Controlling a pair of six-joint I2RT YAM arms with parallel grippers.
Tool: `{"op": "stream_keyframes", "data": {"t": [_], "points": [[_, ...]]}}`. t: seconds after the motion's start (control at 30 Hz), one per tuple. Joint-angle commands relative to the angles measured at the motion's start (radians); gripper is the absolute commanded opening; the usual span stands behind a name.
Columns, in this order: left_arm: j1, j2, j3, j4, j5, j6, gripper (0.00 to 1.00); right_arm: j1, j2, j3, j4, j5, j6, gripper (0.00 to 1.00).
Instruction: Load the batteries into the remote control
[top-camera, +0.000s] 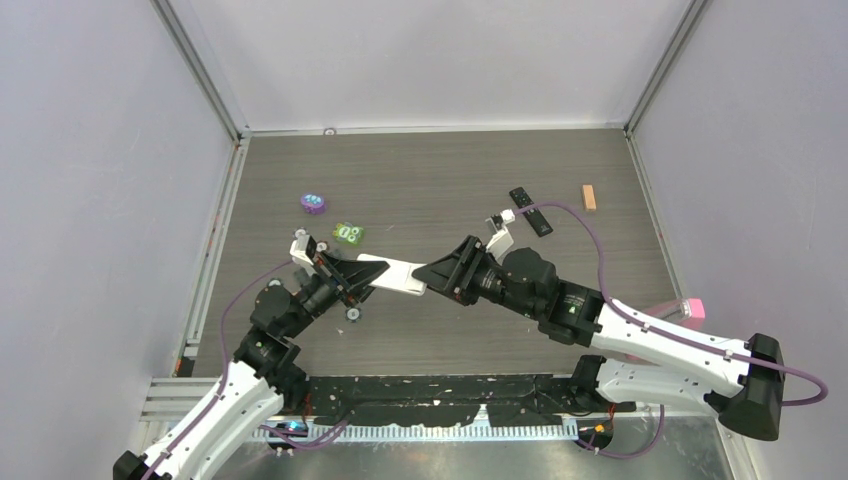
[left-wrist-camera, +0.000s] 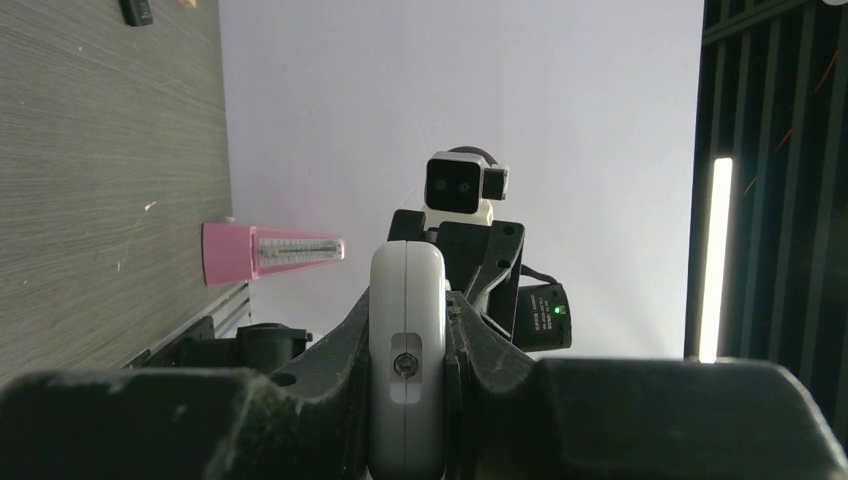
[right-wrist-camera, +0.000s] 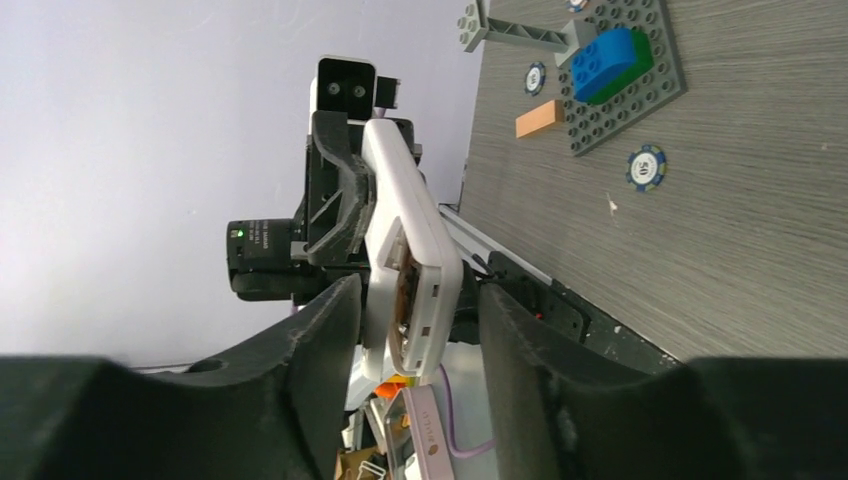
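A white remote (top-camera: 398, 276) hangs in the air between my two grippers, above the table's middle. My left gripper (top-camera: 372, 272) is shut on one end of it, and the left wrist view shows the remote (left-wrist-camera: 407, 290) clamped edge-on between the jaws. My right gripper (top-camera: 432, 275) is open, its jaws standing on either side of the remote's other end (right-wrist-camera: 412, 240). There the back cover looks partly lifted and a brownish inside shows. A second, black remote (top-camera: 530, 210) lies on the table at the back right. No batteries show in any view.
A purple object (top-camera: 313, 204) and a green one (top-camera: 348, 233) lie at back left. An orange block (top-camera: 589, 197) lies at back right. A pink object (top-camera: 690, 308) sits at the right edge. The right wrist view shows a grey studded plate (right-wrist-camera: 640, 95) and round chips (right-wrist-camera: 646, 167).
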Motion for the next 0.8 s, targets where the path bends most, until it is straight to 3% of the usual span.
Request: {"op": "stream_keyframes", "data": {"t": [0.0, 0.53, 0.77], "points": [[0.004, 0.000, 0.029, 0.071, -0.011, -0.003, 0.00, -0.003, -0.013, -0.011, 0.092, -0.024, 0.014, 0.50], [0.006, 0.006, 0.023, 0.098, -0.016, -0.009, 0.00, -0.003, -0.028, -0.038, 0.101, -0.027, 0.026, 0.18], [0.004, 0.010, 0.030, 0.110, 0.001, -0.008, 0.00, -0.004, -0.001, -0.067, 0.174, -0.044, 0.039, 0.14]]}}
